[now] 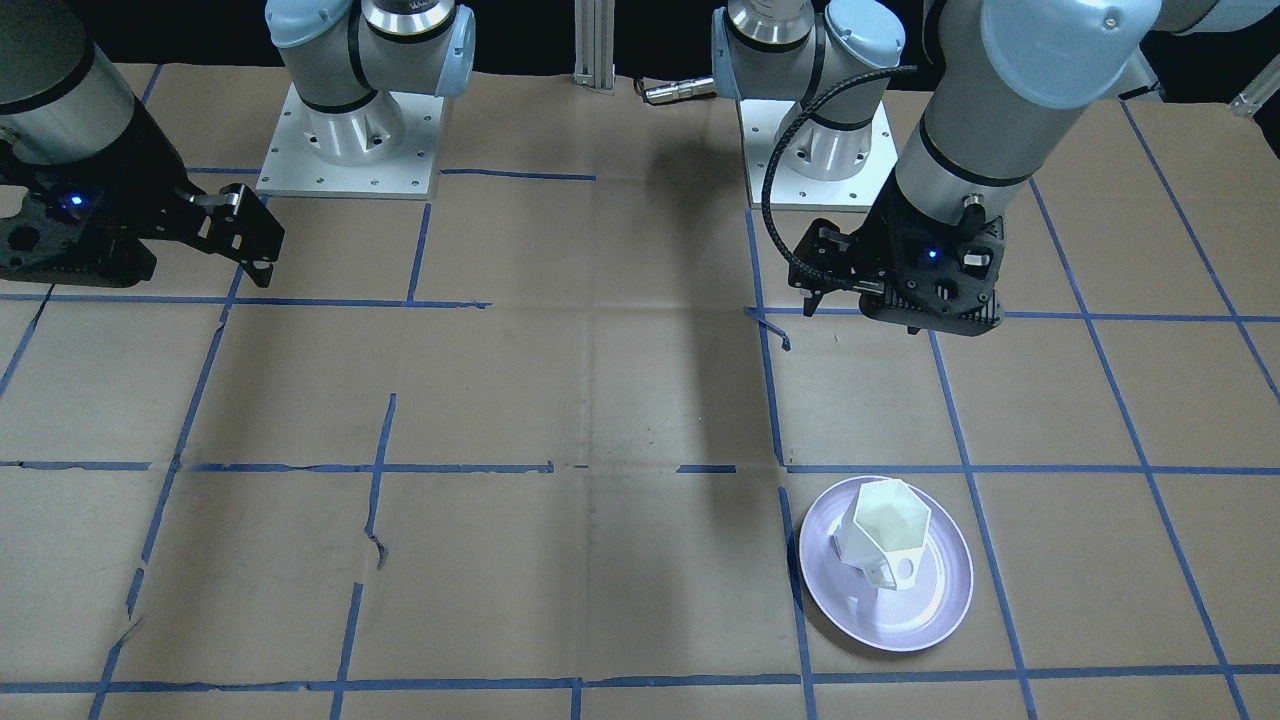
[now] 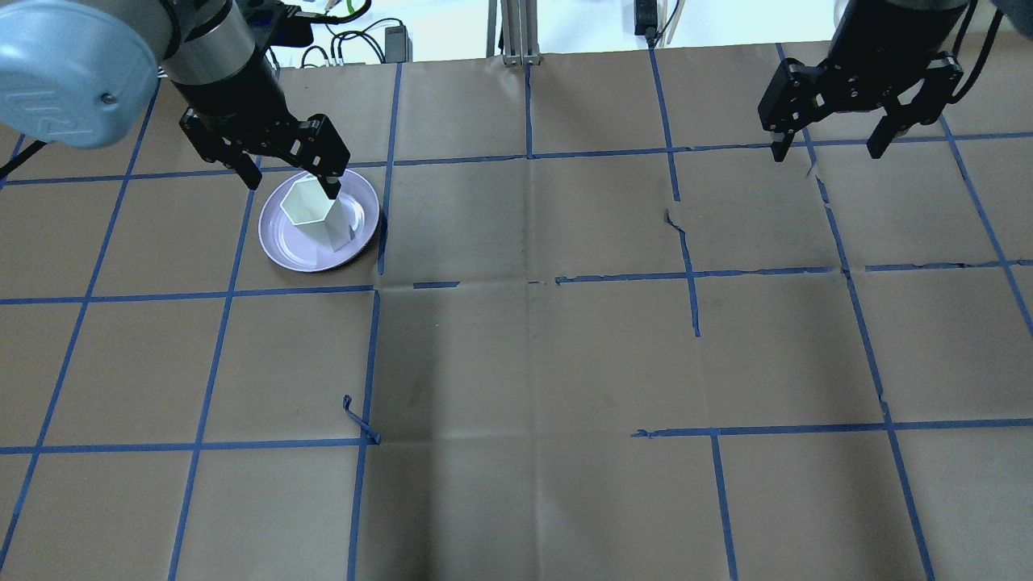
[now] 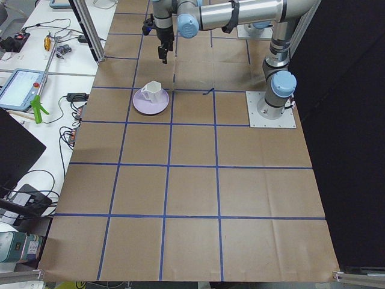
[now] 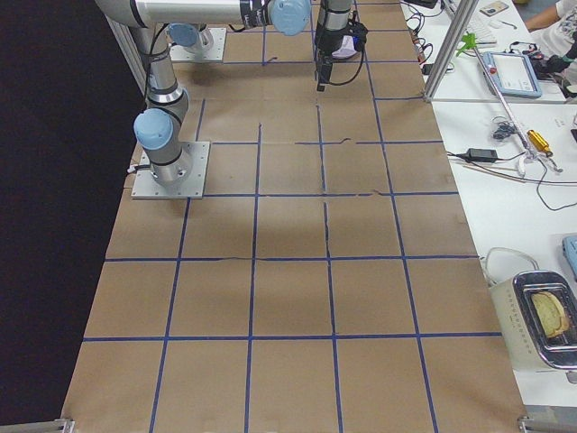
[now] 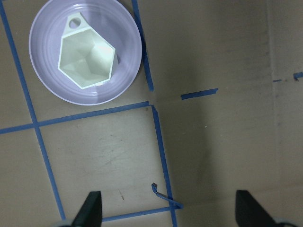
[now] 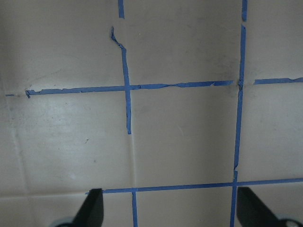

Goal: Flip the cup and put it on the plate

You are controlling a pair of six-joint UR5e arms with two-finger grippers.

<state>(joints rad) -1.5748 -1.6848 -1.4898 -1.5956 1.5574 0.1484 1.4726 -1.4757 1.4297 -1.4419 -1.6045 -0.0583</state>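
The white faceted cup (image 2: 311, 211) stands upright, mouth up, on the lavender-white plate (image 2: 278, 242) at the table's far left. In the front-facing view the cup (image 1: 885, 535) sits on the plate (image 1: 940, 610) with its handle toward the camera. My left gripper (image 2: 290, 181) is open and empty, raised above the plate's far side and apart from the cup. The left wrist view looks down on the cup (image 5: 87, 59) and the plate (image 5: 47, 71) between open fingertips (image 5: 90, 210). My right gripper (image 2: 825, 151) is open and empty at the far right.
Brown paper with a blue tape grid covers the table. A loose curl of tape (image 2: 359, 420) lies left of centre. The arm bases (image 1: 345, 140) stand at the robot's side. A side bench with cables (image 3: 54, 66) runs beyond the far edge.
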